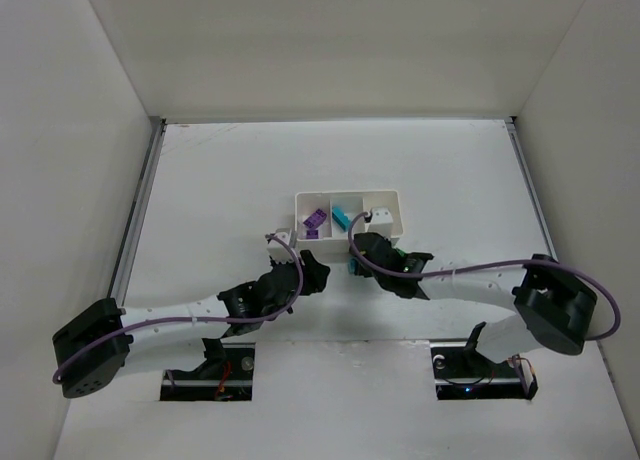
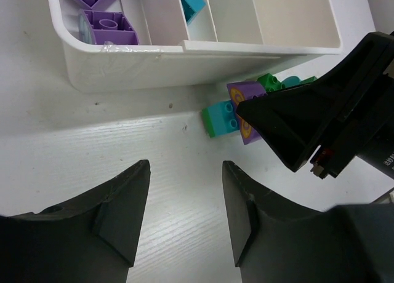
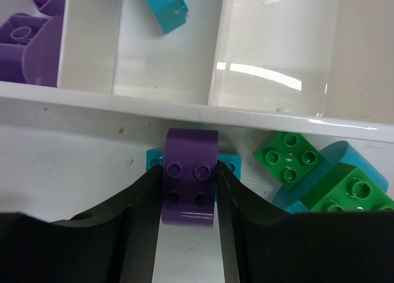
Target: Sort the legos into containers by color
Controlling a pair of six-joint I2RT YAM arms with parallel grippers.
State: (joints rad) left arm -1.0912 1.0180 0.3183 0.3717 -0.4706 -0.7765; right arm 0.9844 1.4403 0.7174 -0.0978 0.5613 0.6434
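The white three-compartment tray (image 1: 385, 212) holds purple bricks (image 1: 314, 223) in its left compartment and a cyan brick (image 1: 342, 217) in the middle one. My right gripper (image 3: 189, 172) is shut on a purple brick (image 3: 189, 200) that sits on a cyan brick (image 3: 232, 164), just outside the tray's near wall (image 3: 184, 107). Green bricks (image 3: 288, 159) lie to its right. My left gripper (image 2: 184, 215) is open and empty over bare table, a little short of that stack (image 2: 220, 118).
A cyan curved piece (image 3: 345, 157) and another green brick (image 3: 351, 187) lie beside the green ones near the tray's near wall. The two grippers (image 1: 335, 265) are close together in front of the tray. White walls enclose the table.
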